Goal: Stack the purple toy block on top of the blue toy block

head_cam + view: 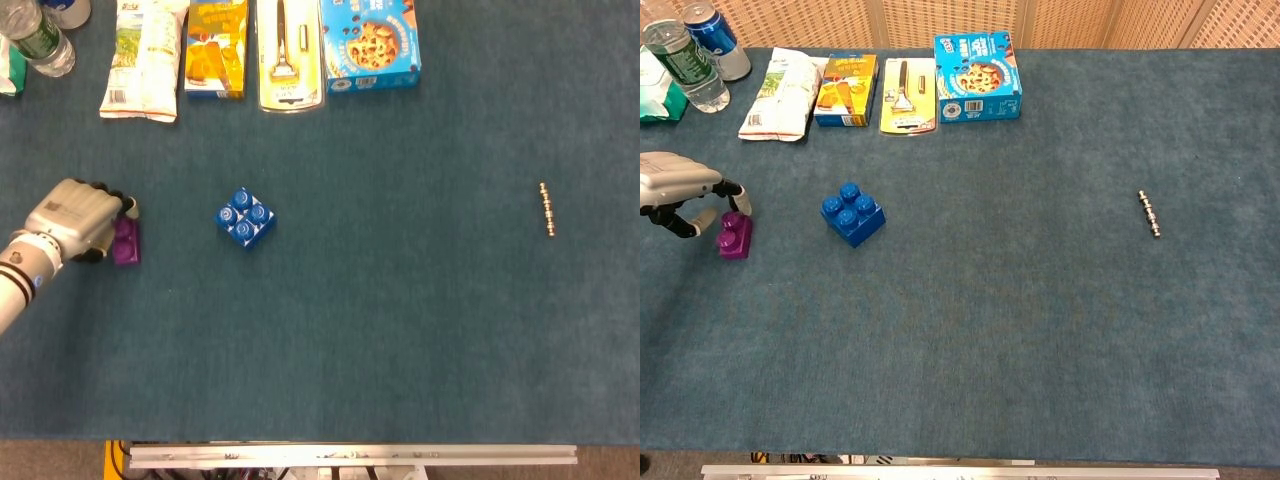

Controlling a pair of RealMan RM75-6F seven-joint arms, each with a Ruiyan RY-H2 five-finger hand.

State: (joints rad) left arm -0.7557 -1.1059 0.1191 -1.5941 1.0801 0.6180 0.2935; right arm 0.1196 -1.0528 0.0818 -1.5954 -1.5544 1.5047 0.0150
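Curling my left hand [70, 220] over the purple toy block [126, 243] near the desk's left edge, I have my fingers [735, 194] bent down against its upper end, with the thumb on the near side in the chest view. The block sits on the blue cloth; whether I truly grip it or only touch it I cannot tell. My right hand shows in neither view.

The blue toy block [245, 218] stands alone on the cloth to the right of the purple one, apart from it, its four studs up and its corners turned diagonally.

Along the far edge of the desk [400, 330] lies a row of packaged goods: a clear water bottle [680, 62] and a blue can [714, 35] at the far left corner beside a green packet [658, 98], then a white snack bag [780, 92], an orange box [845, 88], a yellow card holding a peeler [908, 95], and a blue cookie box [977, 76]. All of these are closed, so their contents stay hidden apart from the peeler.

Toward the right edge lies a short beaded metal rod [547, 208], well apart from everything. Between the blue block and that rod, and across the whole near half of the desk, only bare cloth shows.
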